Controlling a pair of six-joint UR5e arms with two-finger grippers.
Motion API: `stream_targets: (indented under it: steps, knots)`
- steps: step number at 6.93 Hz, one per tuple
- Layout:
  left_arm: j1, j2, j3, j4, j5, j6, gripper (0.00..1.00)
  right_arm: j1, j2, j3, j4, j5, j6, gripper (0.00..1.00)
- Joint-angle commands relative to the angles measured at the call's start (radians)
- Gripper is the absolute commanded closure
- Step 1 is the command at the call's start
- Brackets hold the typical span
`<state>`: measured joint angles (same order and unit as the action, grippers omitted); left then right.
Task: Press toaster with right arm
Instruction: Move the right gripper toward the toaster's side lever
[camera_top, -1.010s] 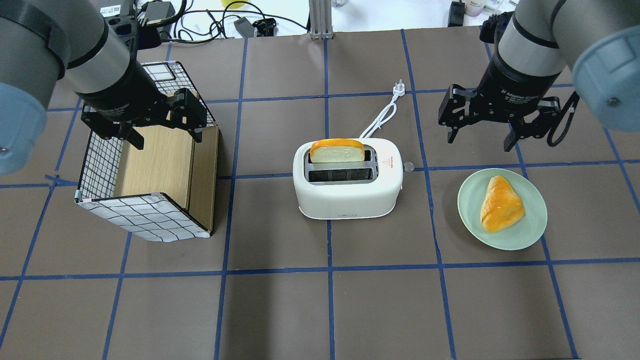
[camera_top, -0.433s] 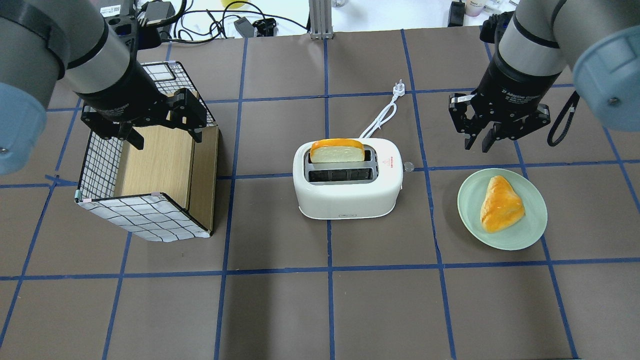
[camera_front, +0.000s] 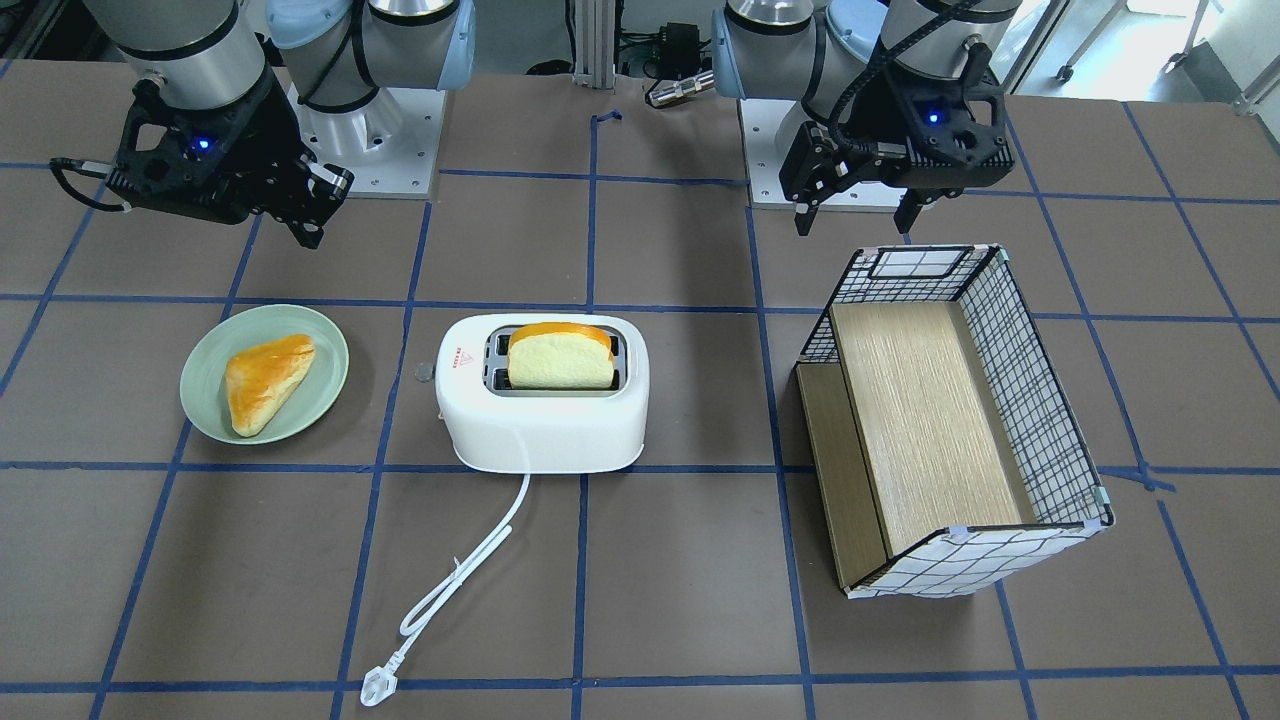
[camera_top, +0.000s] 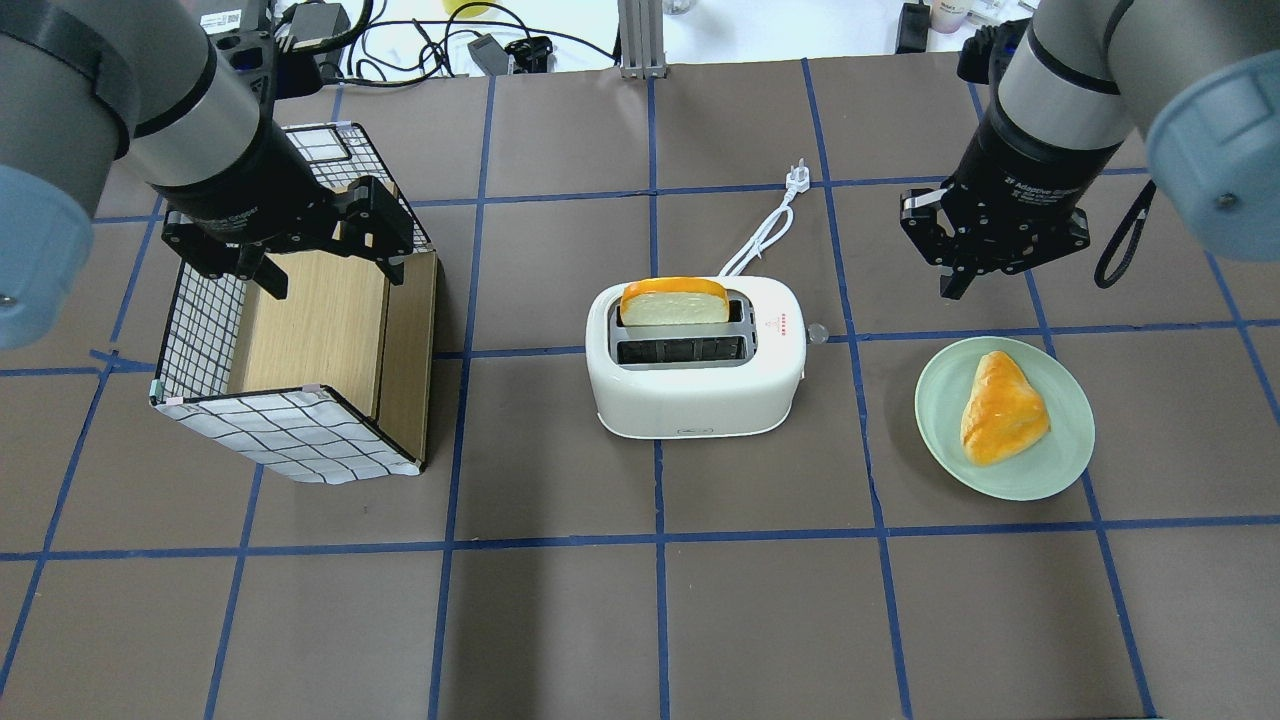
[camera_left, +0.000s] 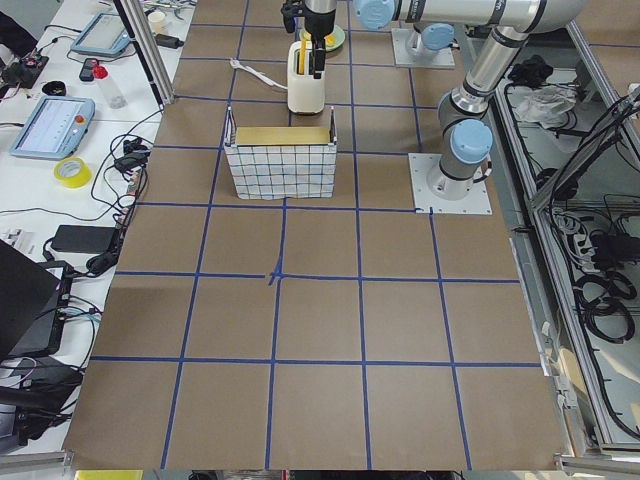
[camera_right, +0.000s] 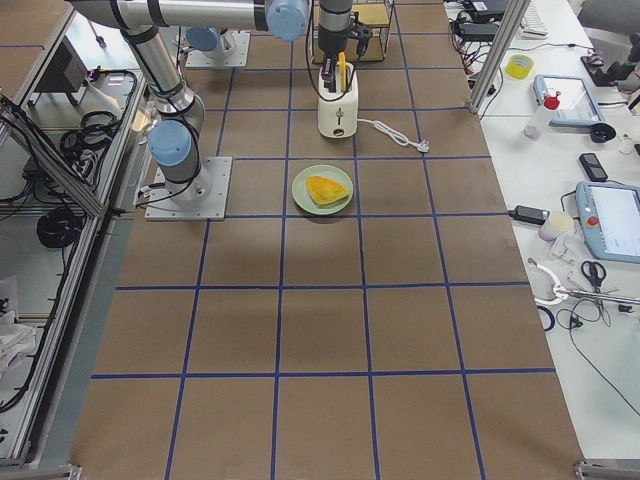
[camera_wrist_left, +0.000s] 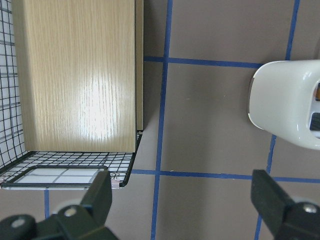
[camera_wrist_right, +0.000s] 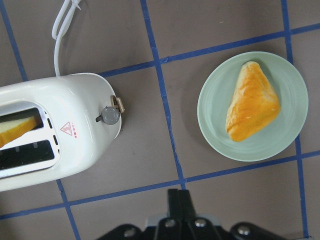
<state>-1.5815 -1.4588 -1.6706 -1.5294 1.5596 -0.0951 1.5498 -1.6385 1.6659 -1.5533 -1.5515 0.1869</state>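
The toaster (camera_top: 695, 355) stands at the middle of the tabletop (camera_top: 640, 620), its side lever (camera_top: 817, 333) on the end turned toward the tabletop's right edge. A bread slice (camera_top: 674, 301) stands in its slot farther from the robot, and its white cord (camera_top: 765, 235) runs off toward the far edge. The right arm's fingers (camera_top: 950, 285) are clenched together on nothing and hang above the tabletop, to the right of the lever and well apart from it, on the far side of a green plate (camera_top: 935, 400) that carries a pastry (camera_top: 1000, 405). The left arm's fingers (camera_top: 272, 280) are spread wide and released above a wire basket (camera_top: 290, 430) near the tabletop's left edge.
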Motion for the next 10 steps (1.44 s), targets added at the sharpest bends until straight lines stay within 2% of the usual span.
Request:
stream_targets:
  steps: [1,2,4,5,8,10]
  knots:
    - [0.0,0.0,-0.001,0.0,-0.001,0.0,0.0,-0.014,0.02,0.0,-0.019,0.019,-0.001,1.0]
    - [0.0,0.0,0.0,0.0,-0.001,0.0,0.0,-0.029,0.04,0.0,-0.036,0.025,-0.021,1.0]
    - [0.0,0.0,-0.001,0.0,-0.001,0.0,0.0,-0.123,0.06,0.008,-0.044,0.167,-0.124,1.0]
    - [0.0,0.0,0.0,0.0,-0.001,0.0,0.0,-0.161,0.066,0.043,-0.065,0.198,-0.173,1.0]
    - [0.0,0.0,0.0,0.0,0.0,0.0,0.0,-0.166,0.066,0.193,-0.278,0.339,-0.178,1.0]
    - [0.0,0.0,-0.001,0.0,-0.001,0.0,0.0,-0.168,0.083,0.248,-0.345,0.418,-0.179,1.0]
